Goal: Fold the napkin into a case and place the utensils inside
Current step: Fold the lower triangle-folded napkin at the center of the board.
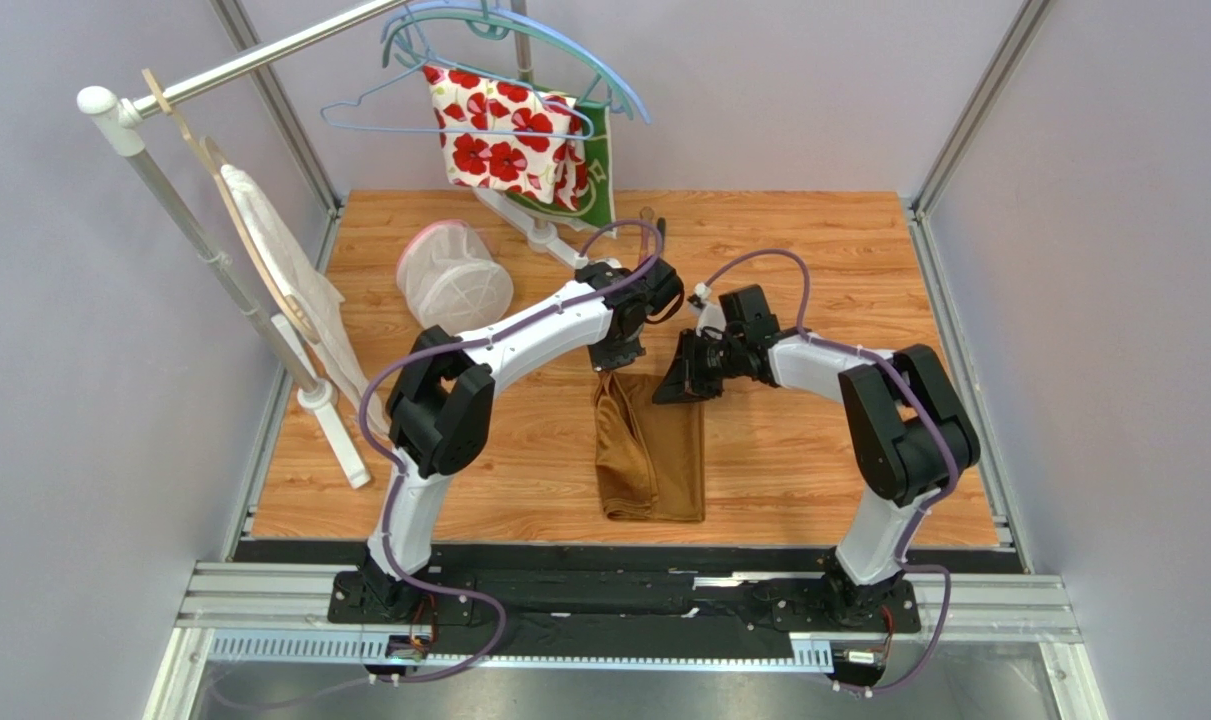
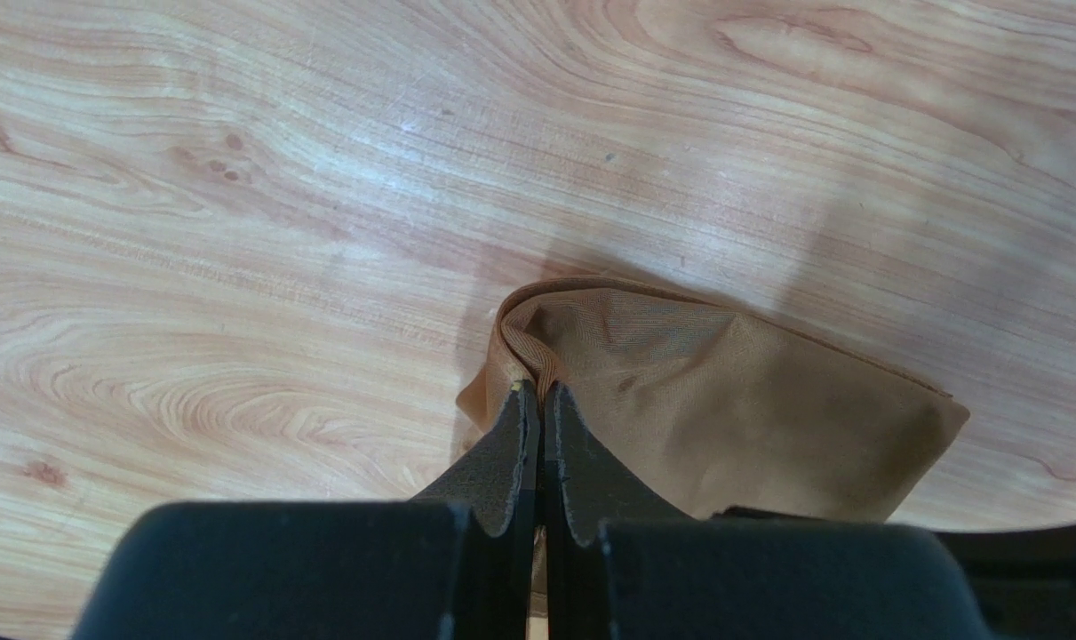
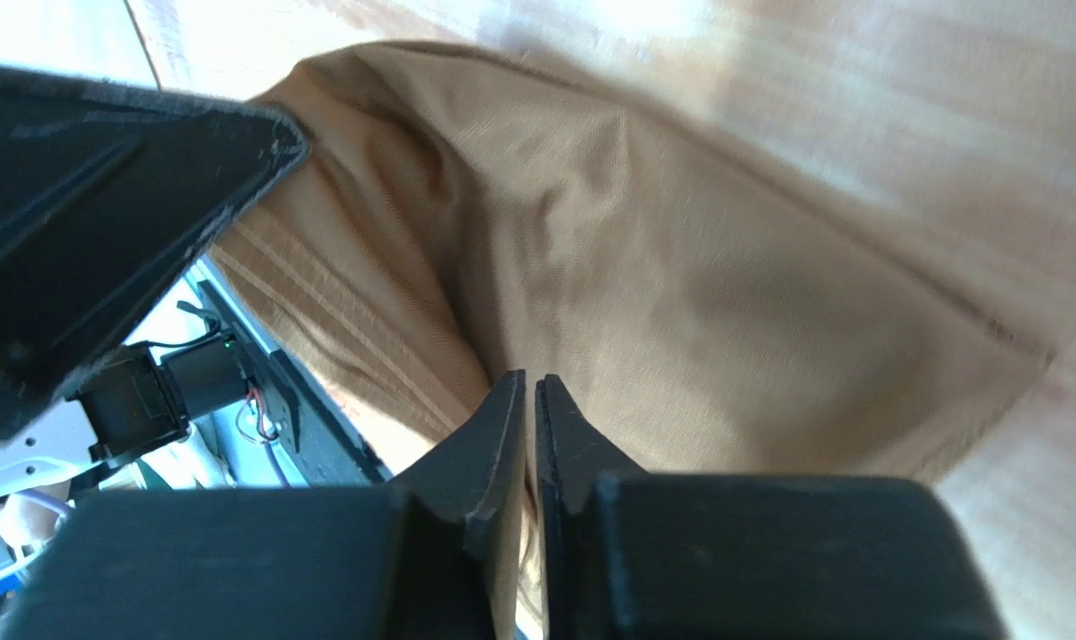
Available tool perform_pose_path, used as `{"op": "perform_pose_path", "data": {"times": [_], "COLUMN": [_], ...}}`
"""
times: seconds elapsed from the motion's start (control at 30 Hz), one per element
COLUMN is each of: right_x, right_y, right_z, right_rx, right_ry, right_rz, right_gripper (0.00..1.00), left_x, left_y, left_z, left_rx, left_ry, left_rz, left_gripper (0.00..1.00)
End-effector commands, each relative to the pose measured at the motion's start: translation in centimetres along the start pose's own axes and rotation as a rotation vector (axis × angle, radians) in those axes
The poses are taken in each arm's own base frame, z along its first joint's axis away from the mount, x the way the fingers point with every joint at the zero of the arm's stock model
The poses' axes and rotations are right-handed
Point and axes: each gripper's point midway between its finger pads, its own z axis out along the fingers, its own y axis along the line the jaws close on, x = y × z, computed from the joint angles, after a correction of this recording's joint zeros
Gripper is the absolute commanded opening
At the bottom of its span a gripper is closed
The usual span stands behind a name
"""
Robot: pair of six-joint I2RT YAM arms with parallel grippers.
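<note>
The golden-brown satin napkin (image 1: 649, 450) lies mid-table as a narrow folded strip running from the arms toward the near edge. My left gripper (image 1: 614, 365) is shut on its far left corner; the left wrist view shows the hem of the napkin (image 2: 743, 414) pinched at the tips of that gripper (image 2: 540, 398). My right gripper (image 1: 671, 390) is closing at the far right part, with the napkin (image 3: 663, 267) just at the tips of that gripper (image 3: 531, 387). The far end is lifted off the wood. The utensils' handles show at the back, behind my left gripper.
A white mesh basket (image 1: 454, 273) lies at the back left. A rack (image 1: 236, 255) with hangers holds a white cloth with red flowers (image 1: 499, 135) and a green cloth (image 1: 611, 173). A pale cloth (image 1: 288, 285) hangs on the left. The left arm's body shows in the right wrist view (image 3: 103, 200).
</note>
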Motion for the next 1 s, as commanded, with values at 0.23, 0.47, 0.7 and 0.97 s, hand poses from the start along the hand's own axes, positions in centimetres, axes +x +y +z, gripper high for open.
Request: {"op": "perform_pose_path", "data": {"times": [0.23,0.47,0.7,0.97], "right_x": [-2.9,-2.4,-2.8,-3.6], "right_y": [-0.3,-2.2,-2.3,-0.6], "right_z": [3.0,4.4,4.8,3.3], "right_rx": [-0.03,0.007,0.012,-0.002], "right_ry": [0.024,0.053,0.062,0.045], "right_rz": [-0.057,-0.03,-0.027,-0.026], "right_gripper": [0.0,0.0,0.0,0.0], "left_x": [-0.6,0.1,1.1,1.4], "left_y": [-2.4,-4.0,-5.7,-7.3], "left_z": [-0.9,-0.6,-0.7,-0.5], "left_rx": [0.066,0.119,0.203,0.28], "left_ry": [0.003,0.045,0.071,0.077], "left_rz": [0.093,0.154,0.183,0.176], "left_gripper": [0.0,0.0,0.0,0.0]}}
